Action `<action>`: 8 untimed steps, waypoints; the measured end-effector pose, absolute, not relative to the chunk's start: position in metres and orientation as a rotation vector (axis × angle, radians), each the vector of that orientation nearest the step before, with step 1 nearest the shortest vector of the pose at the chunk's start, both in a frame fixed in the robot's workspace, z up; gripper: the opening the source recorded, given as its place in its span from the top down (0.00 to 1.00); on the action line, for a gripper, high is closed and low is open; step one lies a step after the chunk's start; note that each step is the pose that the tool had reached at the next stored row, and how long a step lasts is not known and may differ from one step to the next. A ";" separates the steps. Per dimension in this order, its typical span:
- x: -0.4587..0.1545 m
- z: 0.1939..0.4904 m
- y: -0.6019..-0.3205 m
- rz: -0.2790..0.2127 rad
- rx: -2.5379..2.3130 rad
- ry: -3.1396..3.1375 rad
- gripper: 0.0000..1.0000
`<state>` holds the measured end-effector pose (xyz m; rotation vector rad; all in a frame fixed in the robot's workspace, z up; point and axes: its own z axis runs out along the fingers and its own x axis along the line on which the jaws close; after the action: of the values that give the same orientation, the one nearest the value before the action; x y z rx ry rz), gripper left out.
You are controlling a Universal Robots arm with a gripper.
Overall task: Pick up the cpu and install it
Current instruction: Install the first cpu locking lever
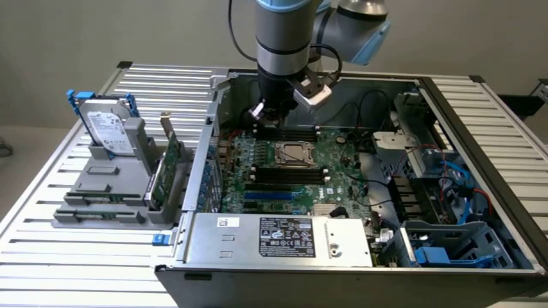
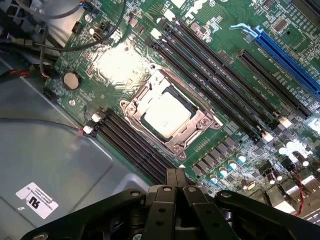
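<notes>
- Right now your end effector (image 2: 176,182) has its black fingers pressed together with nothing between them, poised above the green motherboard (image 1: 342,173) inside the open grey computer case (image 1: 479,147).
- Just ahead of the fingertips, the cpu (image 2: 166,114), a small flat square chip with a pale silver metal top, lies in the metal-framed socket (image 2: 172,145), apparently seated already.
- You should judge the chip light, rigid and fragile: a smooth lid likely to slip, and an underside that would not forgive tilting. Hold it by two opposite edges, kept level.
- The socket frame rises close around the chip's rim, leaving little room for fingers.
- Long black memory slots (image 2: 220,85) run on both sides of the socket, a round coin battery (image 2: 71,80) sits off to one side, and loose dark cables (image 1: 368,106) hang nearby.
- Well apart from the end effector, on the slatted table (image 1: 68,269), a grey rack holds a silver hard drive (image 1: 110,128) in its blue bracket.
</notes>
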<state>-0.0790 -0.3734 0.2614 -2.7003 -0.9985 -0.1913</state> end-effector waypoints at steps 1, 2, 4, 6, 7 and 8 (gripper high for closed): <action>-0.079 0.261 -0.374 -0.192 -2.702 -0.994 0.89; -0.079 0.261 -0.375 -0.193 -2.704 -0.990 0.89; -0.079 0.262 -0.377 -0.194 -2.707 -0.982 0.89; -0.079 0.262 -0.381 -0.194 -2.708 -0.979 0.89; -0.079 0.263 -0.384 -0.195 -2.709 -0.978 0.89; -0.079 0.263 -0.386 -0.195 -2.709 -0.977 0.89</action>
<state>-0.0790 -0.3862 0.2632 -2.7091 -0.9765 -0.1947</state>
